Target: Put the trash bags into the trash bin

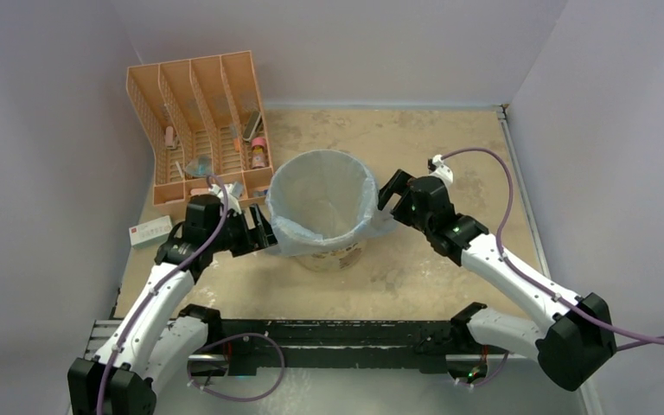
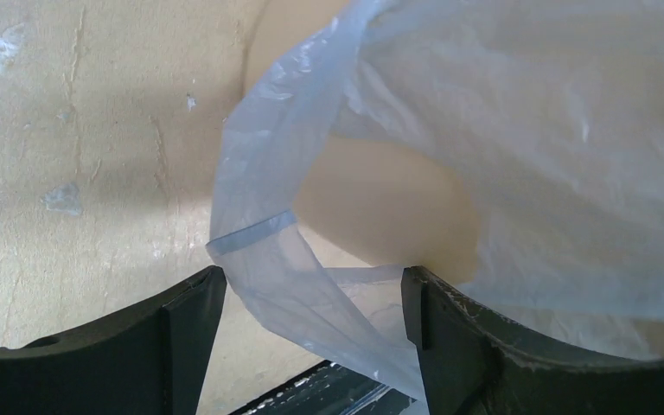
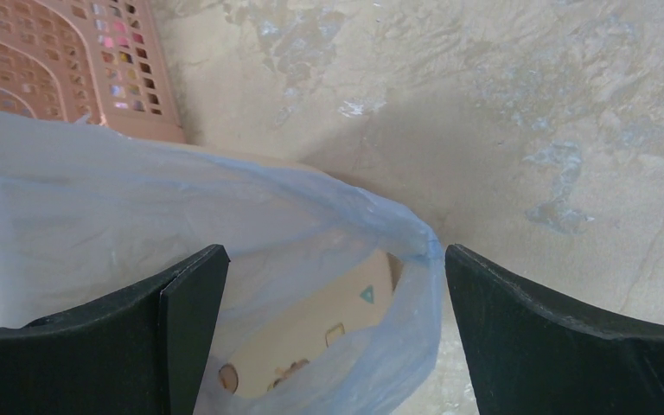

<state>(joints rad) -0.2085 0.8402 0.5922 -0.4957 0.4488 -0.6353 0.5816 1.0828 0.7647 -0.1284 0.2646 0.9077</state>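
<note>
Top external: trash bin [image 1: 335, 256] stands upright mid-tabletop [image 1: 450, 147], one of my claws on each side of it.
trash bag [image 1: 320, 203]: inside the trash bin with its mouth open upward. The edge is draped over the rim and down the outer wall, so only the bin's lower wall shows.
bin contents: the bag, lining it.
left claw [image 1: 264, 232]: at the bin's left side, jaws apart, released. Left wrist view shows a loose flap of the bag hanging between my fingers [image 2: 186, 341], not pinched.
right claw [image 1: 389, 197]: at the bin's right rim, jaws spread wide, gripping nothing. Right wrist view shows the bag's rim fold running between them, just beside the right-hand finger.
orange rack [image 1: 199, 112]: behind and left of the bin. Its near corner sits just beside the bin's rim and my left claw, so that side is tight.
rack contents: small items in the slots, including a pink-capped jar [image 1: 259, 154]. The rest are too small to tell.
white box [image 1: 150, 231]: flat on the tabletop, left of my left arm, well apart from the bin.
</note>
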